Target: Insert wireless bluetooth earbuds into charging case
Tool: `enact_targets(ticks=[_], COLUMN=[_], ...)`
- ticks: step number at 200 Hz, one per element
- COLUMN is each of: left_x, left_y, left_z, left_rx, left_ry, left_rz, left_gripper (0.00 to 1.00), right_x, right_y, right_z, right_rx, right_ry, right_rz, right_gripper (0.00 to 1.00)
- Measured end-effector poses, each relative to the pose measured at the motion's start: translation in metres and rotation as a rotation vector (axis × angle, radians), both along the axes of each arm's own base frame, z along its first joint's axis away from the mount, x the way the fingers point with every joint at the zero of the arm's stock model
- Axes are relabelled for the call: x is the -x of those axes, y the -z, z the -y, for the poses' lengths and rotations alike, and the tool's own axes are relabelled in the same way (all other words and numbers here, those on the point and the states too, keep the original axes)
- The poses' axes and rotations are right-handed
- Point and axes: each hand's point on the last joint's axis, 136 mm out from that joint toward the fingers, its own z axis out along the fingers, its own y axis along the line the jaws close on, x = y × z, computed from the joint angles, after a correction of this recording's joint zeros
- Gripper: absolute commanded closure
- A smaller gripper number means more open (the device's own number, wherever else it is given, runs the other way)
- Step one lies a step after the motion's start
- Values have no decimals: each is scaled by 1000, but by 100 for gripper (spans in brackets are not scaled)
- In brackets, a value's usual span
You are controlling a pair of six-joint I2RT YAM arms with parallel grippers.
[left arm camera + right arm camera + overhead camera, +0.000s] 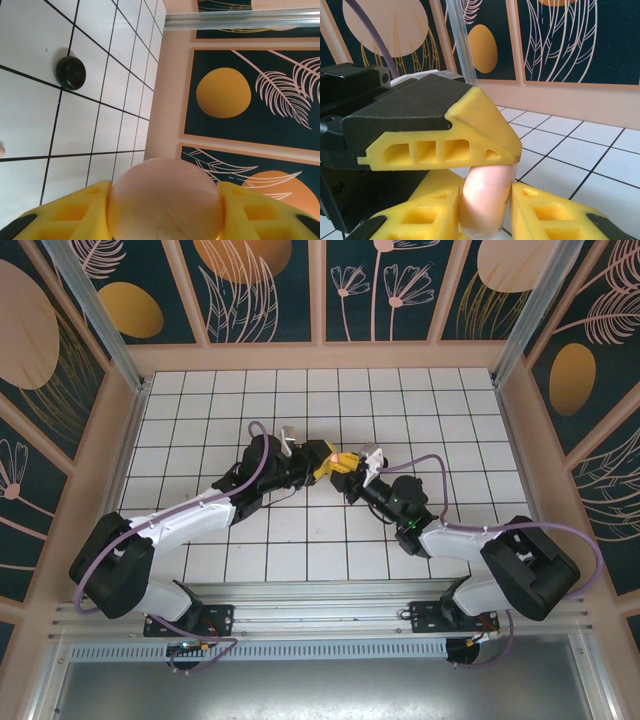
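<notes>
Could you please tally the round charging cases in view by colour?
pink case: 1
black case: 1
Total: 2

- the pink charging case (164,205): round, smooth and pale, lifted off the tiles, clamped across its width in the left gripper (165,192) (the right gripper (486,194) pinches its rounded edge from the other side)
- the black charging case (70,72): round, glossy, lying flat on a white tile beside a grid line, well apart from the pink one
</notes>
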Motion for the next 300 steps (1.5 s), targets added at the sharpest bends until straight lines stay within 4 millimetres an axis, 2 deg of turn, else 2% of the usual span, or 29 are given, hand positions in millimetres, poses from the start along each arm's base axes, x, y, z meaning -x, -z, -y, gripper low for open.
enact_targets(ticks=[37,44,50,75,117,137,172,202,211,230,247,274,300], left_x=[-2,-2,-2,-2,-9,-11,-8,-4,4,34,53,68,78], left_y=[-2,-3,-3,-8,-15,-19,-35,-48,-51,-52,-59,-55,-45], left_z=[0,0,0,-1,-11,-12,-14,-18,-21,-35,-39,-32,-24], left_rx=[-17,-27,-41,-82,-189,-256,-384,-439,-484,-538,-548,-557,-538], left_ry=[3,8,12,24,47,77,159,195,233,311,358,451,528], left_rz=[27,34,41,68,170,242,468,603,721,934,1117,1320,1439], left_gripper=[40,32,31,30,31,31,30,33,35,43,44,44,45], right_x=[0,1,2,7,11,14,20,28,33,32,37,48,58], right_y=[-2,-1,-1,-5,-17,-15,-4,2,3,-3,-9,-12,-22], right_z=[-1,-1,-1,2,20,26,36,33,35,45,47,45,41], right_rx=[3,12,20,52,79,98,143,159,172,168,160,156,161], right_ry=[-4,-8,-9,-34,-79,-118,-205,-263,-303,-327,-369,-446,-520], right_rz=[8,13,18,38,65,53,16,-3,-10,4,21,38,78], right_gripper=[76,76,76,77,77,77,76,76,76,76,76,76,76])
